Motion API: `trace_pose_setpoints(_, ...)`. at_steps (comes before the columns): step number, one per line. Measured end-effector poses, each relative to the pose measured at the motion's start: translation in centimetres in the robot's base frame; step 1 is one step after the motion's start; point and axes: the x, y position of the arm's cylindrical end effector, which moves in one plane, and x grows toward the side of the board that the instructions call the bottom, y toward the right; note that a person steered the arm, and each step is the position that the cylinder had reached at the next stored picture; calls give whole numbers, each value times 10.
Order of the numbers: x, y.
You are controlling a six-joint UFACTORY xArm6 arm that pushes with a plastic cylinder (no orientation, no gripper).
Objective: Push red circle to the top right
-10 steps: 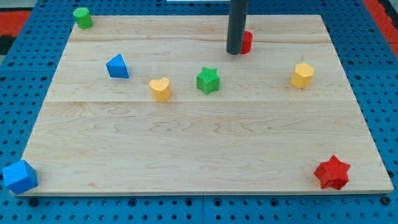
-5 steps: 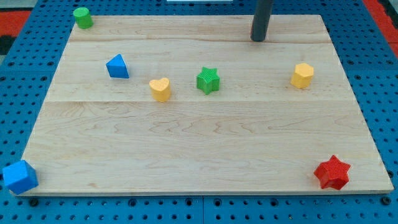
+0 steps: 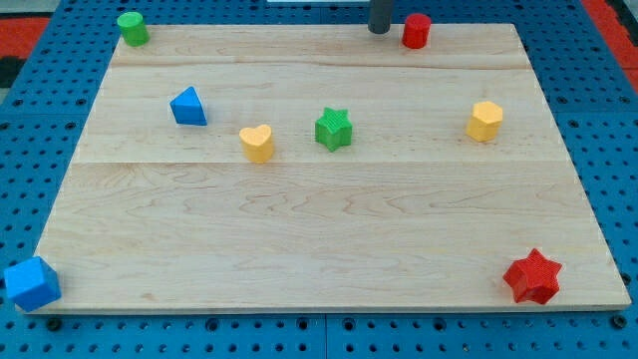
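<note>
The arm ends in a plain dark rod with no pincer on it, so there is nothing to stand apart, together or clamped; only the rod's lower end shows, and my tip [image 3: 380, 32] sits at the top edge of the wooden board [image 3: 329, 229], a little to the view's right of the board's middle. The red circle [image 3: 416, 30] stands just beside the tip on the view's right, at the same height along the top edge, with a narrow strip of board visible between them, so the two look apart rather than touching. It is near the top edge but still short of the board's top right corner. Below the tip and slightly to the view's left is the green star [image 3: 334, 129], with the yellow heart [image 3: 257, 143] further left of it and the blue triangular block [image 3: 187, 106] further left again. The yellow hexagonal block [image 3: 484, 121] lies below the tip and to the view's right, beyond the red circle. Far to the view's left of the tip, at the top left corner, stands the green circle [image 3: 132, 28]. Well away at the view's bottom are the blue block [image 3: 31, 283] at the left corner, its shape hard to make out, and the red star [image 3: 532, 276] near the right corner.
</note>
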Motion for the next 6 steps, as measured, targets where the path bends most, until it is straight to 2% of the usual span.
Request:
trace_pose_setpoints(2,21,31)
trace_pose_setpoints(6,14,103)
